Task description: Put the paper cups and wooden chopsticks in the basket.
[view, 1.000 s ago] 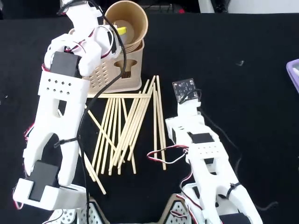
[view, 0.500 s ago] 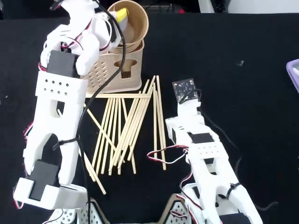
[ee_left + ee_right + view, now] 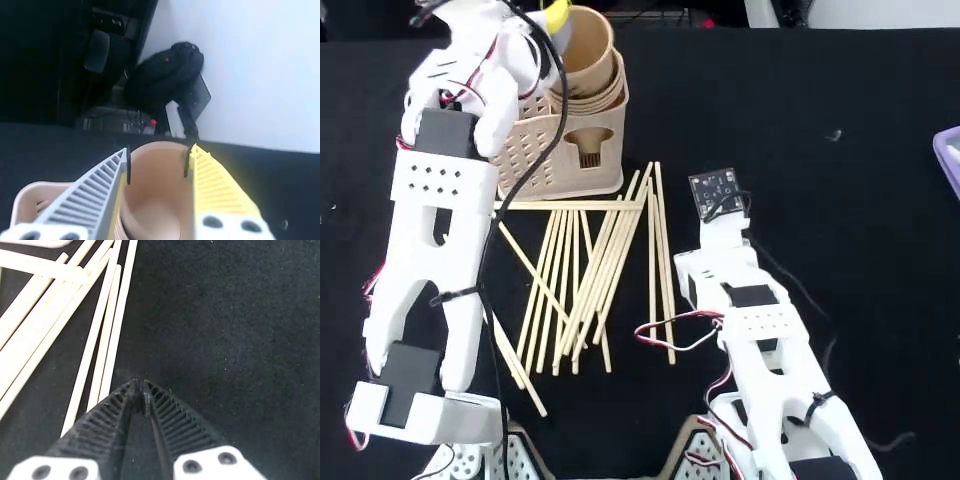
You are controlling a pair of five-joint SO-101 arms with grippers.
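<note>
Black cloth covers the surface (image 3: 840, 250). The basket (image 3: 570, 150) holds the nested paper cups (image 3: 592, 60). Wooden chopsticks (image 3: 590, 270) lie scattered on the surface just in front of the basket. Left end effector (image 3: 157, 160): above the basket, jaws open astride the top cup. Right end effector (image 3: 139, 387): closed, empty, well apart from the basket, past the chopsticks.

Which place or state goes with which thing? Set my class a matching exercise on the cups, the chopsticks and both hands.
Things:
1. cups
2. chopsticks
3. left hand
4. right hand

Places or states:
a. shut, over bare table
b. stacked in the basket
c. open, up by the cups
d. lying loose on the table

Pairs: 1-b, 2-d, 3-c, 4-a
</note>
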